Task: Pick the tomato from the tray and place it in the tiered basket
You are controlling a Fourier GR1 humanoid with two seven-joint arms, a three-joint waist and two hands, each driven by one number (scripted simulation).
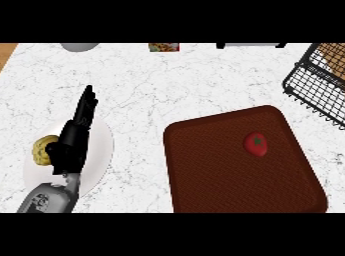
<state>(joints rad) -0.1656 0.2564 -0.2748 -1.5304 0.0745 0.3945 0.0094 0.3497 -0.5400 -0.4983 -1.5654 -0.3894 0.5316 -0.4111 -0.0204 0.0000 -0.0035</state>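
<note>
— Sitting on the dark brown tray [227, 185], toward its upper right part, is the red tomato [256, 144] with its green stem end facing up. Nothing else lies on that tray.

— And the tiered basket?

— The black wire tiered basket [311, 82] shows at the right edge of the marble counter [175, 85], cut off by the frame. I can see a brown surface behind its mesh, but nothing I can make out inside it. The tomato is apart from it, with a strip of counter between tray and basket.

— What about the hand?

— Only the left hand [75, 135] shows, its grey forearm coming in from the lower left. Its black fingers are straight and point up the view, holding nothing. It hangs over a white plate [101, 160], and a yellowish, crumbly food item [43, 149] lies on the plate's left part, just beside the hand.

— Any writing?

— A small colourful package [164, 47] sits at the top edge, but its print is too small to read. A grey rounded object [79, 46] is also cut off up there.
</note>
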